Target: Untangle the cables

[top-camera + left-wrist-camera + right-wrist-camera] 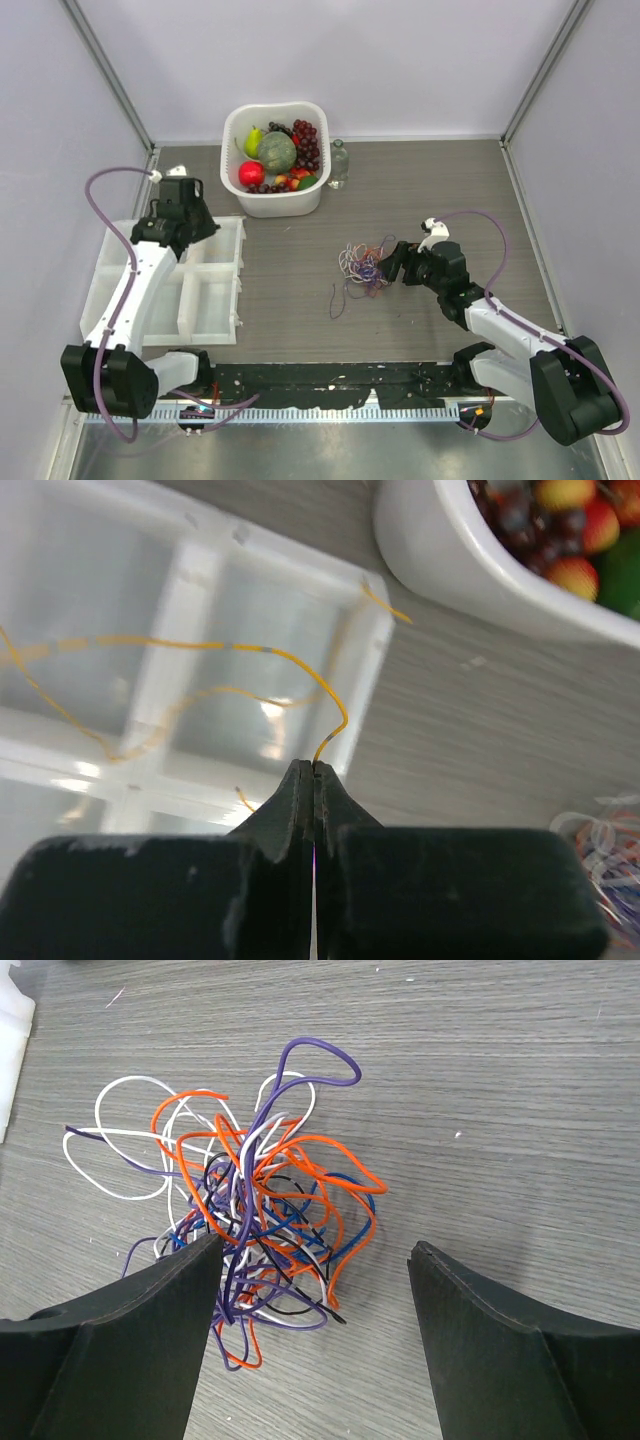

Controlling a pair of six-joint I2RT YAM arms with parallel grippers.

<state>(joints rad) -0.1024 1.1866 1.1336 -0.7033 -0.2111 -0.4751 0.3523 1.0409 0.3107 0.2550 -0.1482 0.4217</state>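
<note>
Left wrist view: my left pincer (313, 771) clamps one yellow cable (200, 643) above the divided tray (372, 695), presumably to lay it apart; my right pincer (317, 1248) gapes beside the tangle (250, 1190).

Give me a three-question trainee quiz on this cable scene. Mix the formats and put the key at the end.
1. True or false: the left end effector is shut on a yellow-orange wire.
2. Multiple choice: the right end effector, at the cable tangle, is A) open, B) shut on a cable, C) holding a grape.
3. Short answer: what fills the white basket?

Key: 1 true; 2 A; 3 fruit.
</note>
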